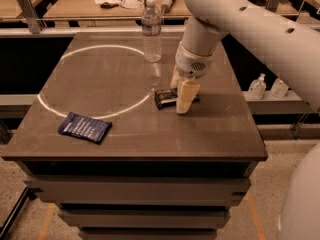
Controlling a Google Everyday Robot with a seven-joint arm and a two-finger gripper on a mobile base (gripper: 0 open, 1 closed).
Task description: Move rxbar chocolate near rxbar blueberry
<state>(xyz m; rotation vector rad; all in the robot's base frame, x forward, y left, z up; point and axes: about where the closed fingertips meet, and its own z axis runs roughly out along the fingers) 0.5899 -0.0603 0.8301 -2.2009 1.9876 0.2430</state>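
Note:
The rxbar chocolate [164,98], a flat black-wrapped bar, lies on the brown table [210,129] right of centre. My gripper [181,95] hangs over the bar's right end, with a cream finger [186,95] covering part of the bar. The rxbar blueberry [85,127], a dark blue bar with pale lettering, lies near the table's front left, well apart from the black bar.
A clear water bottle [151,30] stands upright at the back centre of the table, just behind the gripper. A bright ring of light [60,64] marks the table's left half. Two small bottles [257,87] stand on a lower shelf to the right.

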